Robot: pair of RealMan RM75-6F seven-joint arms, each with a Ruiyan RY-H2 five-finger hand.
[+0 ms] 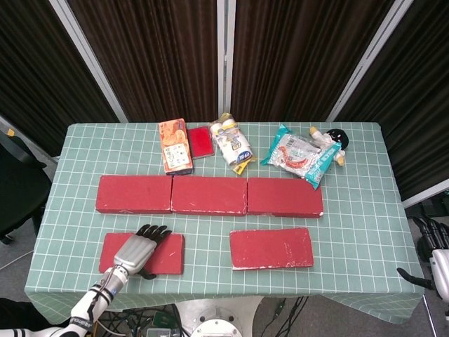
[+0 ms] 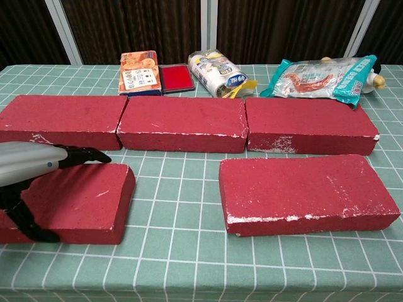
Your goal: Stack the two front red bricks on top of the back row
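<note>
Three red bricks form the back row (image 1: 209, 195) (image 2: 182, 123) across the middle of the table. The front left red brick (image 1: 168, 256) (image 2: 88, 201) lies near the table's front edge. My left hand (image 1: 140, 247) (image 2: 31, 170) lies over it, with its fingers across the top towards the far edge and the thumb against the near face, gripping it. The front right red brick (image 1: 271, 248) (image 2: 302, 192) lies flat and untouched. My right hand (image 1: 435, 260) hangs off the table's right side, fingers apart and holding nothing.
Behind the back row lie an orange box (image 1: 175, 145), a flat red case (image 1: 200, 141), a bag of rolls (image 1: 233, 142), a teal snack pack (image 1: 300, 154) and a small toy (image 1: 335, 140). The checked green tablecloth (image 1: 358, 232) covers the table.
</note>
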